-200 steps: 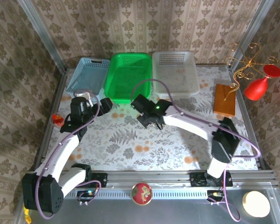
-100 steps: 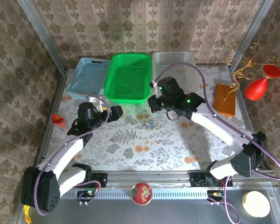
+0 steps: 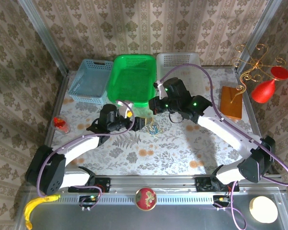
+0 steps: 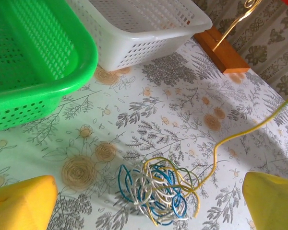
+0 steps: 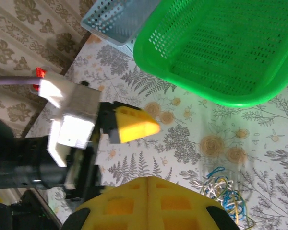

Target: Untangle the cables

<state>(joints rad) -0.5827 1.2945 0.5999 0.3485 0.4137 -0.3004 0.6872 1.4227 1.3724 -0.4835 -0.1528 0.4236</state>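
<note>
The cables (image 3: 153, 128) lie as one small tangle of blue, whitish and yellow strands on the floral cloth in front of the green basket. My left gripper (image 3: 140, 123) is well above the table just left of the tangle and open wide, with the cables (image 4: 158, 191) on the cloth beyond its yellow fingers (image 4: 24, 203). One yellow strand (image 4: 249, 129) rises off the cloth to the upper right. My right gripper (image 3: 155, 106) hovers just behind the tangle with its pads (image 5: 149, 191) pressed shut. It appears shut on that yellow strand, though the pads hide the grip. The cables (image 5: 225, 191) lie right of the pads.
A blue basket (image 3: 91, 76), a green basket (image 3: 132, 79) and a white basket (image 3: 182, 60) line the back edge. A wooden block with a gold wire stand (image 3: 230, 101) sits at the right. A small red item (image 3: 61, 124) lies at the left edge.
My right gripper has risen higher over the table's middle, uncovering the tangle. My left gripper has swung right, from near the blue basket up to the tangle.
</note>
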